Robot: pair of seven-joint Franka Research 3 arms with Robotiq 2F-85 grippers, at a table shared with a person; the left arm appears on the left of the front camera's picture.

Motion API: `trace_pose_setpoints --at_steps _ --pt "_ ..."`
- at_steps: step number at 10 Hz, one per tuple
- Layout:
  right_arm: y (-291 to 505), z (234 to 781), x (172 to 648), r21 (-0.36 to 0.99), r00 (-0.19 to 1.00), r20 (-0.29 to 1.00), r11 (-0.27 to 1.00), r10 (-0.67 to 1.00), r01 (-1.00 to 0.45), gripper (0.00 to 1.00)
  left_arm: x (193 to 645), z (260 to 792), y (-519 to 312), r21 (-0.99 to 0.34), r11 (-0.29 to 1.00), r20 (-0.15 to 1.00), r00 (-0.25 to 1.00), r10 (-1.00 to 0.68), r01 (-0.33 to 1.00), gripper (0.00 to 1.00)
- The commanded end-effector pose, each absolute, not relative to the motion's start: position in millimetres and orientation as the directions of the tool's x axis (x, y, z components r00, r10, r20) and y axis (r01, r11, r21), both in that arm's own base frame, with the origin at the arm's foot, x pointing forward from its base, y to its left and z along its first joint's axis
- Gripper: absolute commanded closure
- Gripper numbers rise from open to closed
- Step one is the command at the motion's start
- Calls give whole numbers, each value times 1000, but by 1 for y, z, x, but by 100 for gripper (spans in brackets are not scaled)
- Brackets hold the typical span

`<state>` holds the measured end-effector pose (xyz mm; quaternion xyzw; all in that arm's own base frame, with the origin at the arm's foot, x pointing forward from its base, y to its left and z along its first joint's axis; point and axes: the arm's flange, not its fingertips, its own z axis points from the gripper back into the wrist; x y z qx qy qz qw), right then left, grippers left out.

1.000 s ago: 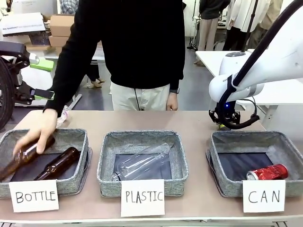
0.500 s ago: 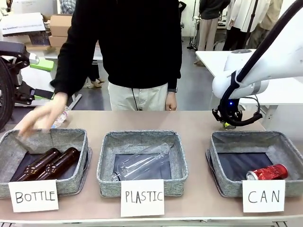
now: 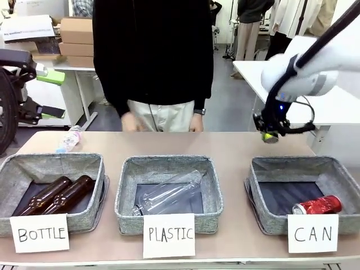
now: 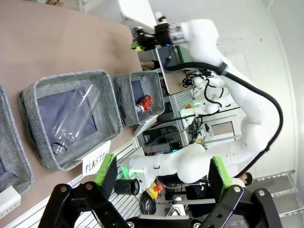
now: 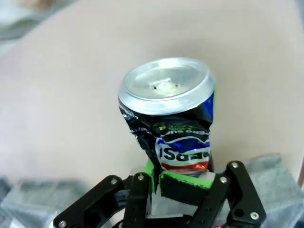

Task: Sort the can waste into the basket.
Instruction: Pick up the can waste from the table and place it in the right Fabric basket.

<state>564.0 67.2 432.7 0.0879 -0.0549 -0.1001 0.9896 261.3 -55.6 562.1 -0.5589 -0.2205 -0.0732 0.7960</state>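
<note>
My right gripper [image 3: 271,133] hangs above the table just behind the far left corner of the grey basket [image 3: 256,171] fronted by the "CAN" card [image 3: 313,232]. It is shut on the crumpled dark blue-black can [image 5: 174,118], whose silver top faces the right wrist camera; in the front view only a yellowish bit of that can [image 3: 270,138] shows under the fingers. The red can [image 3: 318,205] lies on its side inside that basket, seen small as the red can [image 4: 144,101] in the left wrist view. My left gripper [image 4: 161,176] stands open and empty, at the left edge of the front view.
The "PLASTIC" basket [image 3: 126,169] holds a clear bottle [image 3: 169,192]. The "BOTTLE" basket [image 3: 17,163] holds two brown glass bottles [image 3: 59,194]. Another clear bottle [image 3: 68,138] lies on the table behind it. A person [image 3: 154,62] stands at the far edge, hands near the waist.
My right gripper has risen with the dark can. The person put the second brown bottle into the left basket and drew the hand back to the body.
</note>
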Motion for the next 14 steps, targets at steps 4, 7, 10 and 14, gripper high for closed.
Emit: trace_pose_setpoints --at_steps 4,7,10,14 --pt "58 578 392 318 966 40 913 255 -254 100 261 564 -56 -863 350 432 892 133 365 0" --pt "54 555 340 308 967 37 917 254 -253 100 261 564 -56 -863 350 432 892 133 365 0" --pt "51 538 327 363 979 31 910 203 -200 100 261 564 -56 -863 350 432 892 133 365 0" --pt "48 537 335 361 976 15 909 217 -207 100 261 564 -56 -863 350 432 892 133 365 0"
